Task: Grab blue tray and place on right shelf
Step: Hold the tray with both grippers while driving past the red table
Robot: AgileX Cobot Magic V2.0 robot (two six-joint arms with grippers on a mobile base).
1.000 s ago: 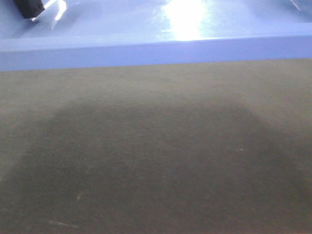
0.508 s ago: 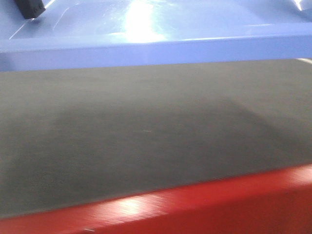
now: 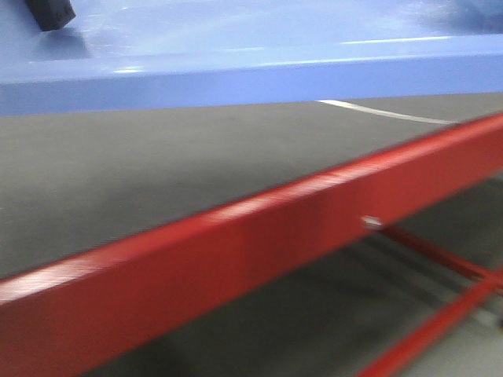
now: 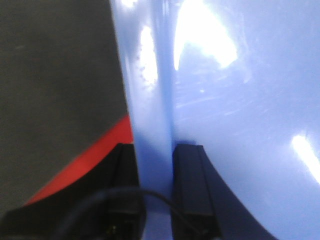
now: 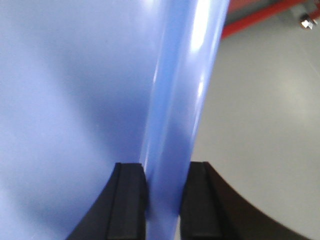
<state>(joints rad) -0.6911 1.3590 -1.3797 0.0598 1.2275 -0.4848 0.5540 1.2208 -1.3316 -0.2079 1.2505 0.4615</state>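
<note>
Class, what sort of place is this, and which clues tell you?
Likely a workshop or lab, not a home: a red metal-framed table with a dark top, a bare pale floor, and a glossy blue tray.

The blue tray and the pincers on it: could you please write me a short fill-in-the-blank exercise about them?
1. The left pincer is shut on the ___ of the blue tray.
2. The right pincer grips it too, so ___ pincers hold it in all.
3. In the front view, the table rail below the tray is ___ in colour.

Missing words: rim; two; red.
</note>
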